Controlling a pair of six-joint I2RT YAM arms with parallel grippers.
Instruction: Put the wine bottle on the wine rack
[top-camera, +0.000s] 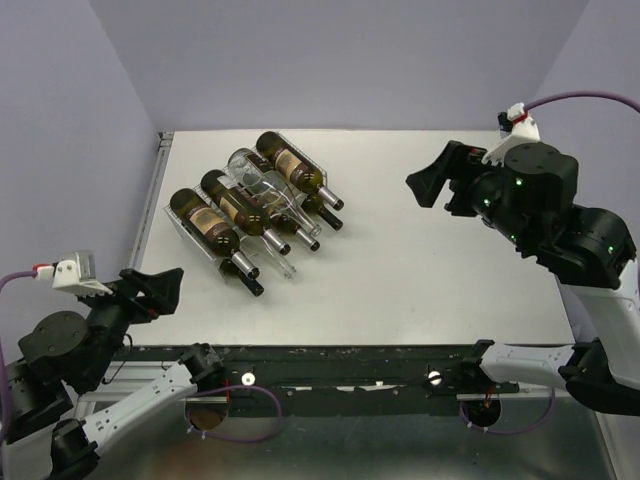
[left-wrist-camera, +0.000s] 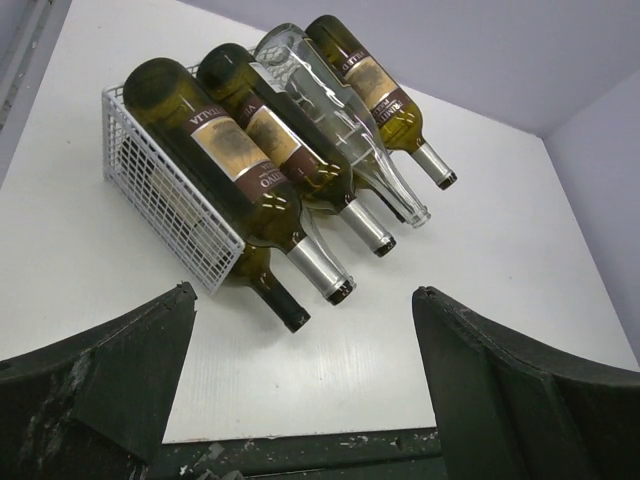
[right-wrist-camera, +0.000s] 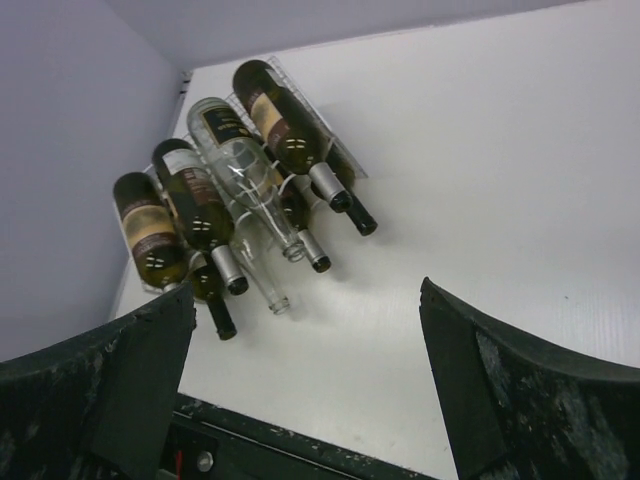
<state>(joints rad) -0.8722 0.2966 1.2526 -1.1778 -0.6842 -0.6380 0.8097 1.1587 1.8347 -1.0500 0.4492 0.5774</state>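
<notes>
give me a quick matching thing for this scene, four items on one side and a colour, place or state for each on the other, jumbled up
Column one
1 wine rack
2 clear bottle
3 left gripper
4 right gripper

Column two
a see-through glass, lying on its side
b open, over the right side of the table
c white wire mesh
d open, by the table's near left corner

Pairs: 1-c, 2-a, 3-d, 4-b
</notes>
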